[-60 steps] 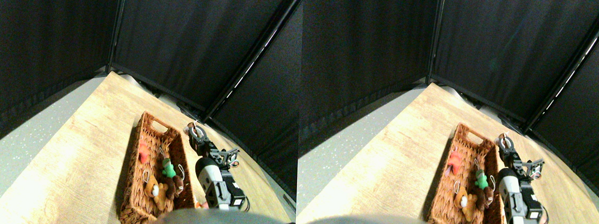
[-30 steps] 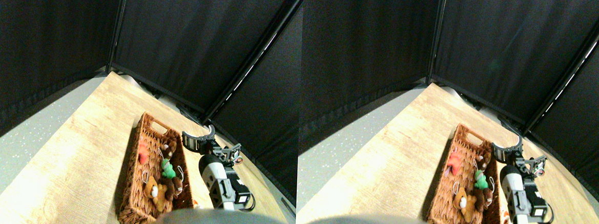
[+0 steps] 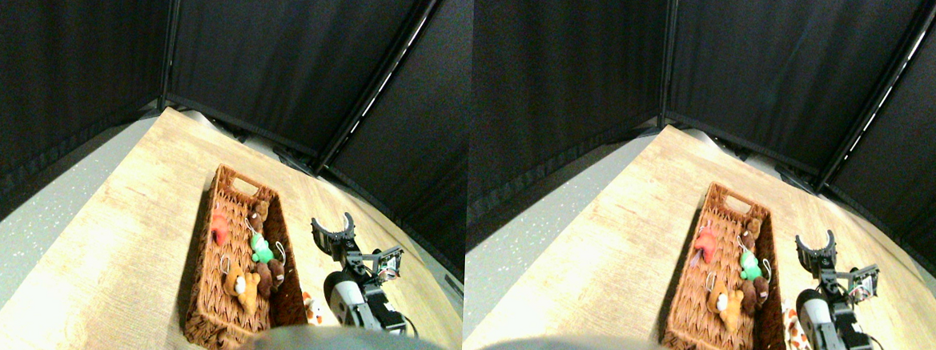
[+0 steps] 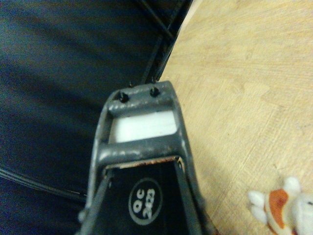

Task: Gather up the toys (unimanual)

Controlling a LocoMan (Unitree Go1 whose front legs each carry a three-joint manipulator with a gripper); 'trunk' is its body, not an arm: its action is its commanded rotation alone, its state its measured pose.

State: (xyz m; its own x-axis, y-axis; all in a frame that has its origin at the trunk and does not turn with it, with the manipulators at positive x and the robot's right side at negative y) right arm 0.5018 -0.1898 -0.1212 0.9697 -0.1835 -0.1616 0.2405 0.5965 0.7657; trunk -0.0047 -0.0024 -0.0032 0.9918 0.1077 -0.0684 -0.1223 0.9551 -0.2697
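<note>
A: What does the stereo pair give you that the wrist camera lacks?

B: The whole brown woven wicker basket (image 3: 238,263) on the pale wood-grain bench (image 3: 146,212), and the robot's black-grey right hand (image 3: 331,228) beside it, off the basket's right rim. Its two curved jaws stand spread wide with nothing between them, so the hand is released and empty, raised above the bench.

A: And the wrist camera?

B: It shows only the dark frame of one jaw, the black curtain (image 4: 58,73) beyond, bare bench, and a white and orange plush toy (image 4: 283,205) at the picture's edge, lying on the wood. The basket does not appear there at all.

A: Is that toy in the stereo pair too?

B: Yes, just outside the basket's near right corner, between the basket and the arm, mostly in view near the bottom of the picture.

A: What is inside the basket?

B: A red plush toy (image 3: 218,228) by the left wall, apart from the rest. Along the right side, a small brown plush toy (image 3: 258,213) farthest back, then a green plush toy (image 3: 260,249), then a dark brown one (image 3: 270,275) touching an orange-tan bear (image 3: 241,284) nearest the camera. Metal loops show beside several of them.
</note>
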